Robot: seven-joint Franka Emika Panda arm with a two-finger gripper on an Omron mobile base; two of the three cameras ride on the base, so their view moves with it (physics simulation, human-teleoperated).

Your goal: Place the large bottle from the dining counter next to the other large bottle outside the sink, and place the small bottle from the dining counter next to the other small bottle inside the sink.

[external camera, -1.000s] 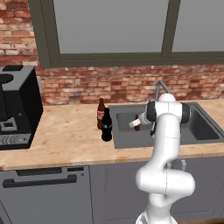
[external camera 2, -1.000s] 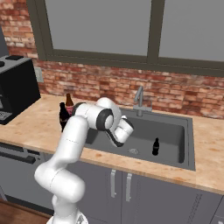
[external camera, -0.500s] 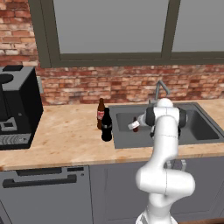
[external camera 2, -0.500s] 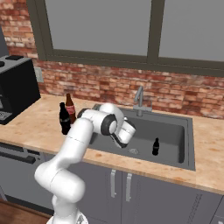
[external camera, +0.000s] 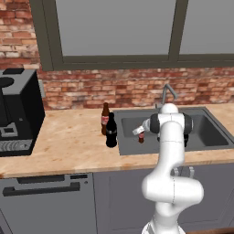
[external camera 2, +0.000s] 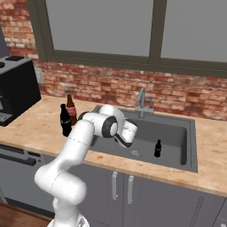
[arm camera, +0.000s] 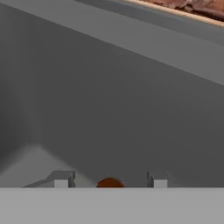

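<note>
In the left base view, the white arm rises from the near side and bends over the sink [external camera: 210, 132]. Its hand reaches left, and the fingers [external camera: 138, 132] are low inside the basin. The small brown bottle [external camera: 141, 136] stands upright just beside them. I cannot tell if the fingers are touching it. On the worktop [external camera: 68, 146], just left of the sink, the black bottle [external camera: 111, 131] and the cola bottle [external camera: 105, 119] stand upright, side by side.

In the right base view, the arm curls over the near edge of the sink [external camera 2: 188, 150]. The tiny black bottle [external camera 2: 157, 148] stands upright on the sink floor, well to the right of the hand, with bare floor around it.

In the hand view, the two fingers [arm camera: 110, 181] stand apart. The small bottle's brown top [arm camera: 110, 183] sits between them, touching neither. The grey sink wall [arm camera: 131, 100] is ahead.
</note>
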